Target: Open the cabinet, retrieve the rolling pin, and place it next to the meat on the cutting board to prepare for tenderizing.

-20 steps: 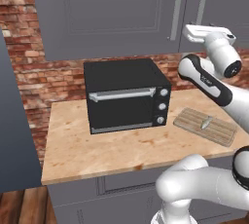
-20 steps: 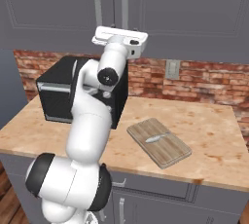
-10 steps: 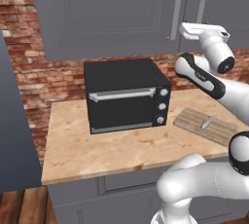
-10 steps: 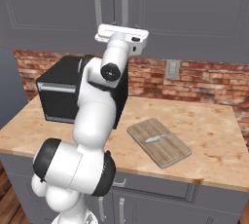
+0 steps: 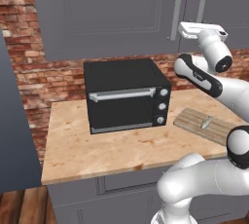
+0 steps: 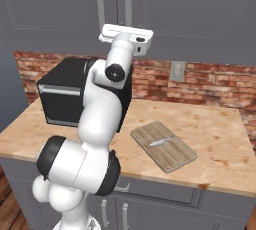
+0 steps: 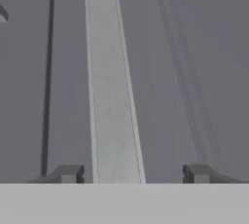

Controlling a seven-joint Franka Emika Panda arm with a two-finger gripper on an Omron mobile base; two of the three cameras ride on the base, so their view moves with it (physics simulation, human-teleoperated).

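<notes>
The grey wall cabinet point(image 5: 112, 13) point(image 6: 50, 9) has both doors shut. My gripper point(image 5: 199, 27) point(image 6: 125, 33) is raised against the lower part of the right door's bar handle point(image 7: 112, 96). In the hand view the gripper point(image 7: 131, 174) straddles that pale bar, open, with a gap between the bar and each fingertip point(image 7: 68, 173). The door seam runs just left of the bar. The rolling pin is hidden. The cutting board point(image 5: 194, 120) point(image 6: 172, 156) lies on the counter to the right, with the small pale piece of meat point(image 5: 206, 122) point(image 6: 159, 143) on it.
A black toaster oven point(image 5: 124, 94) point(image 6: 60, 94) stands on the light wood countertop point(image 5: 97, 150) under the cabinet, left of the board. A brick wall with an outlet point(image 6: 176, 71) backs the counter. The left door's handle point(image 5: 177, 9) hangs close beside the gripper.
The hand has edged slightly closer to the cabinet handle. Oven, board and meat have not moved.
</notes>
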